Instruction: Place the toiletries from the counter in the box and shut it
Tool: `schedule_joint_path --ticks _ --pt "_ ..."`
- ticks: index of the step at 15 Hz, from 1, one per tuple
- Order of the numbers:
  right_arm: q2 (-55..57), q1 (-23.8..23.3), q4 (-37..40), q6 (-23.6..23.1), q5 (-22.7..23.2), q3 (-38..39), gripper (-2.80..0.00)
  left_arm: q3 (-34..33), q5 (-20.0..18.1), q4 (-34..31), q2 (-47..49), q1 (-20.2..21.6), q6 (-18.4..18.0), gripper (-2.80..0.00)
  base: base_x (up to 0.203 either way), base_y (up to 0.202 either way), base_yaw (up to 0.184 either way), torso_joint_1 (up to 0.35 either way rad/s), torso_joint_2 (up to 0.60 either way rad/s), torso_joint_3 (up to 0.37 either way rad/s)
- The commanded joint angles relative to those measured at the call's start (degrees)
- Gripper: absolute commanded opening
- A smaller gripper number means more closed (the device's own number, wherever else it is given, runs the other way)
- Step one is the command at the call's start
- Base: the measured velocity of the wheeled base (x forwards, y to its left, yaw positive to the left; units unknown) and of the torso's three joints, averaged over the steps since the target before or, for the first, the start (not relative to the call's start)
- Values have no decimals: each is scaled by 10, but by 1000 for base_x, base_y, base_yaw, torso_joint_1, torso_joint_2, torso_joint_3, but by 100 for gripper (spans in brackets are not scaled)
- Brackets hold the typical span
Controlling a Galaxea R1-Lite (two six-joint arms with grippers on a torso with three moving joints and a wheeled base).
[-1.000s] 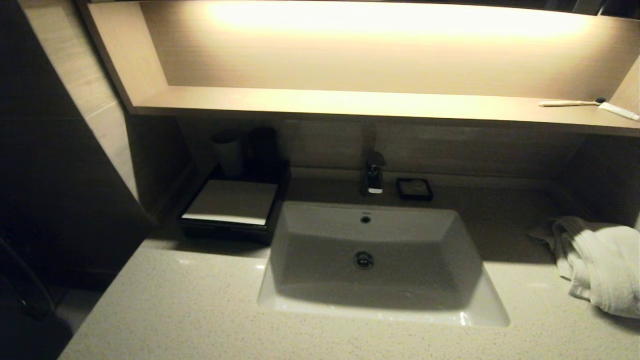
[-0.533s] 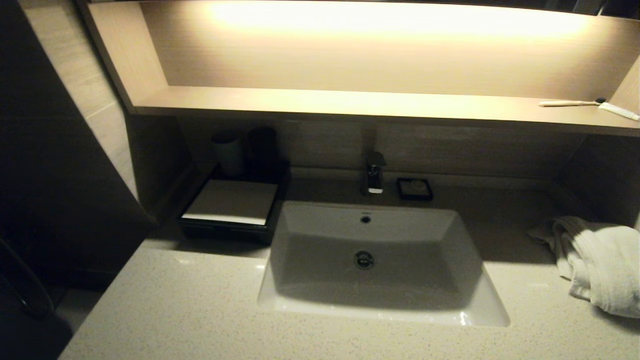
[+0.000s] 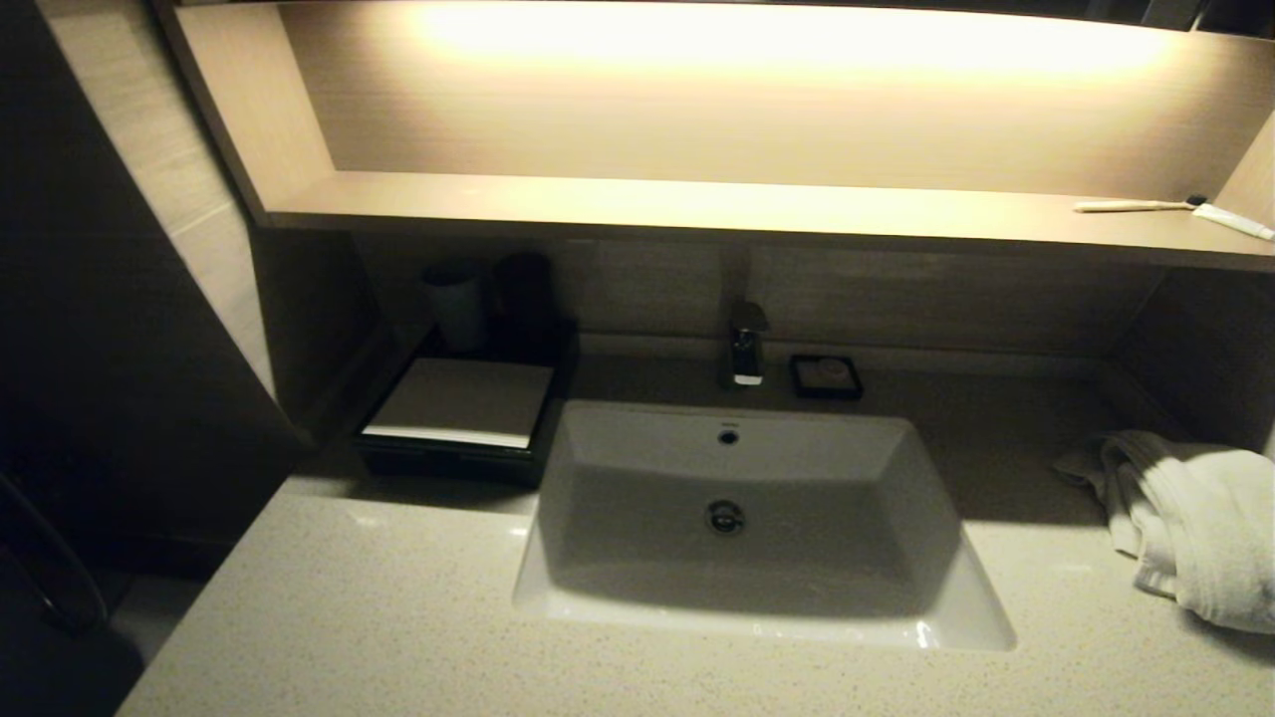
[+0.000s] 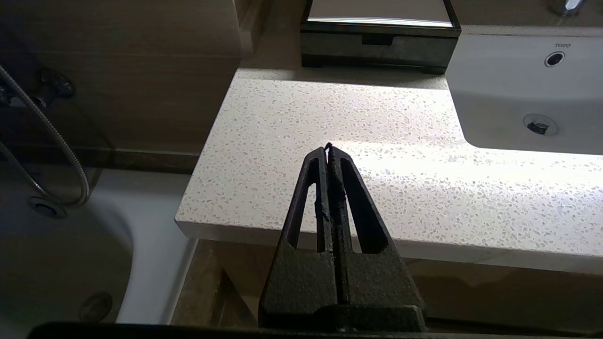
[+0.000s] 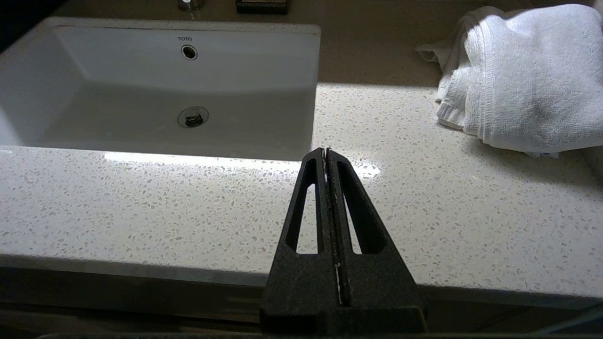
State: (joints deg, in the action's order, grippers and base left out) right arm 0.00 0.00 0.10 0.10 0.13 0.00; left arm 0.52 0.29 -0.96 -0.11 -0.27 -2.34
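A dark box (image 3: 453, 423) with a pale closed lid stands on the counter left of the sink; it also shows in the left wrist view (image 4: 379, 35). A toothbrush (image 3: 1136, 205) and a small white tube (image 3: 1233, 221) lie on the lit shelf at the far right. My left gripper (image 4: 328, 147) is shut and empty, hanging before the counter's front left corner. My right gripper (image 5: 325, 151) is shut and empty, over the counter's front edge right of the sink. Neither arm shows in the head view.
A white sink (image 3: 747, 518) sits mid-counter with a faucet (image 3: 745, 344) and a small black soap dish (image 3: 826, 375) behind it. A white towel (image 3: 1195, 523) lies at the right. A pale cup and a dark cup (image 3: 488, 294) stand behind the box. A bathtub with a shower hose (image 4: 47, 141) lies left of the counter.
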Motion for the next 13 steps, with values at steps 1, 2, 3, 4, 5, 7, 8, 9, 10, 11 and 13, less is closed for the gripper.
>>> schedule_joint_path --ticks 1,2,3,4,5,7,8,9,10,11,13 --pt "1 0 0 0 0 0 -280 0 0 0 1 0 0 -280 0 0 0 0 0 0" --pt "1 0 0 0 0 0 -280 0 0 0 1 0 0 -280 0 0 0 0 0 0" --pt "0 0 0 0 0 0 -280 0 1 0 1 0 0 -280 0 0 0 0 0 0" --pt "1 0 0 0 0 0 -280 0 0 0 1 0 0 -280 0 0 0 0 0 0" --pt "0 0 0 0 0 0 -280 0 0 0 1 0 0 -280 0 0 0 0 0 0" --pt "0 0 0 0 0 0 -280 0 1 0 1 0 0 -280 0 0 0 0 0 0" --pt "0 0 0 0 0 0 -280 0 0 0 1 0 0 -280 0 0 0 0 0 0" --pt "1 0 0 0 0 0 -280 0 0 0 1 0 0 -280 0 0 0 0 0 0" --pt "0 0 0 0 0 0 -280 0 1 0 1 0 0 -280 0 0 0 0 0 0" --pt "0 0 0 0 0 0 -280 0 1 0 1 0 0 -280 0 0 0 0 0 0" --pt "0 0 0 0 0 0 -280 0 0 0 1 0 0 -280 0 0 0 0 0 0"
